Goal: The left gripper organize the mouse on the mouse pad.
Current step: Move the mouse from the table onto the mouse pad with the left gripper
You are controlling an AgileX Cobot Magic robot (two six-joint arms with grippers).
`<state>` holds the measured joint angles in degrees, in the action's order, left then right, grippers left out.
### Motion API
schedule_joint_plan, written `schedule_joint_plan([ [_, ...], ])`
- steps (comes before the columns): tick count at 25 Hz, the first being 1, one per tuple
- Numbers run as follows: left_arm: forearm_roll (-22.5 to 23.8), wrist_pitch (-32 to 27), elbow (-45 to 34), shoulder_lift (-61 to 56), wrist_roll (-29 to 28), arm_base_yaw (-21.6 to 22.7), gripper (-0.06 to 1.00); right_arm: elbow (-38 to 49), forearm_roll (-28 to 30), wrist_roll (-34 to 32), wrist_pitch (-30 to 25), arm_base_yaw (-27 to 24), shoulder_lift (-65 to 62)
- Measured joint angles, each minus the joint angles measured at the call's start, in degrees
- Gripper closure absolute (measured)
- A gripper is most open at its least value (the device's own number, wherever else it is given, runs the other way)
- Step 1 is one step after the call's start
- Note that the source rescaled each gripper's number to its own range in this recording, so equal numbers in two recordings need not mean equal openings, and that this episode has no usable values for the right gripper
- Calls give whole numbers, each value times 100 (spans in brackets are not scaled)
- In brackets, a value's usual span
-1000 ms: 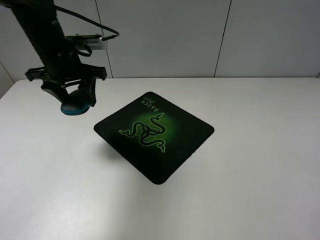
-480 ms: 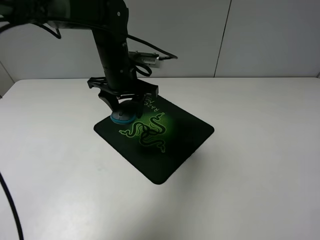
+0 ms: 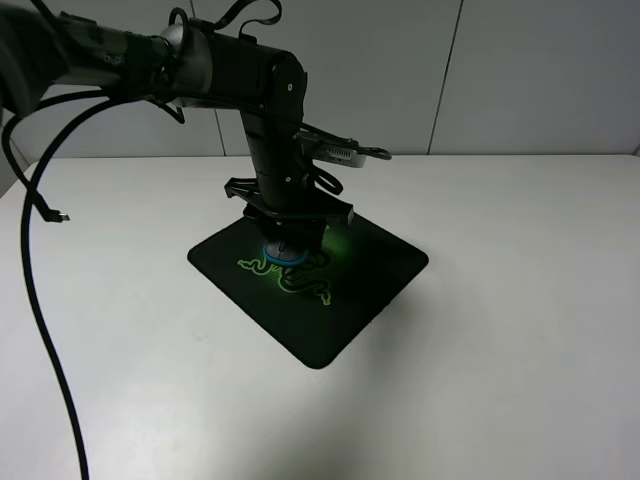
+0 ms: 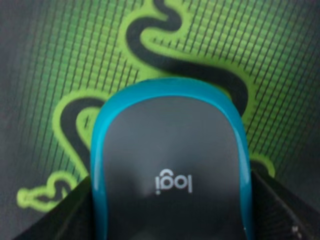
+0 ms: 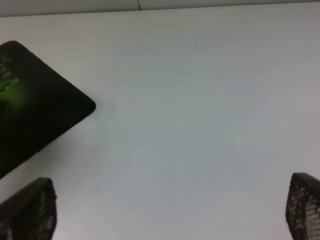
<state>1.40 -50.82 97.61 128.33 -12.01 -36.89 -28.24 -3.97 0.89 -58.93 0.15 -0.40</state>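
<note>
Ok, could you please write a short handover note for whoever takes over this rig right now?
Left tool: shut on the mouse, gripping its teal sides.
Right tool: open, holding nothing, over the bare white table.
The mouse is over the green emblem, near the middle of the mouse pad. I cannot tell whether it touches the mat.
Done: the mouse is at the mouse pad.
Left to do: probably lower it if needed, open the left tool, then pull the arm clear.
</note>
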Motion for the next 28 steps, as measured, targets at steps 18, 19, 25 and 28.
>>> schedule_joint_plan([
  [18,14,447,11,306,598,-6,94,0,0,-7,0,0,0],
  [19,14,447,11,306,598,-6,94,0,0,-7,0,0,0],
  [25,19,452,11,306,609,-6,72,0,0,-13,0,0,0],
  [28,13,434,11,306,609,-6,19,0,0,-21,0,0,0],
])
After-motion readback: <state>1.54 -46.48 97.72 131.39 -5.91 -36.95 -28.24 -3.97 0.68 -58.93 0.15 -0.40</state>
